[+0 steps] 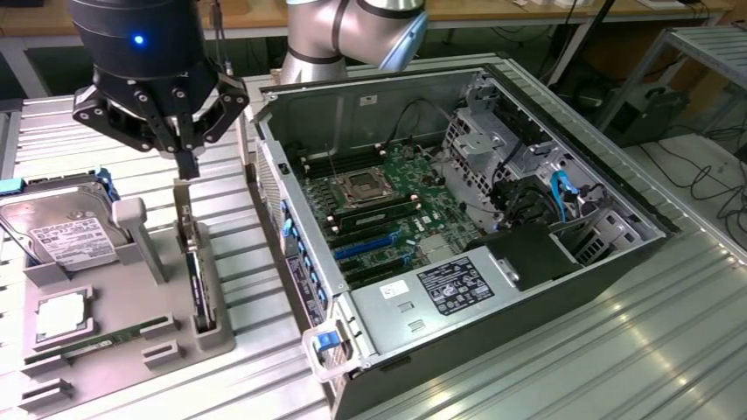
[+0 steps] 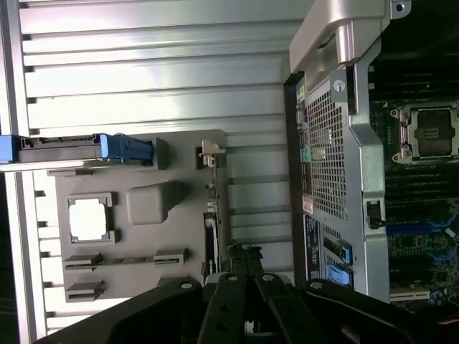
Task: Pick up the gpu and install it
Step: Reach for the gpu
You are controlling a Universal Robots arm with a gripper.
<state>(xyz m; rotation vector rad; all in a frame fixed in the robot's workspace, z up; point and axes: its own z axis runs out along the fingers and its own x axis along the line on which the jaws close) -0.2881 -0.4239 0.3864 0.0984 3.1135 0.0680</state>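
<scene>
My tool (image 2: 244,252) is sitting closest to the wrist lens, its black fingers pressed together with nothing between them. The open computer case (image 1: 526,341) is lying across the centre and right of the exterior view. The grey holder (image 1: 129,306) is resting on the ribbed table (image 1: 653,350) at lower left. The gpu (image 1: 194,262) is standing on edge in that holder's slot, directly beneath my tool; whether the tips are touching it, I cannot tell. I am judging that a good grasp needs the fingers straddling the card's top edge squarely. The wrist view is showing the card edge-on, in line with my fingers, while the exterior view is showing their height above it.
</scene>
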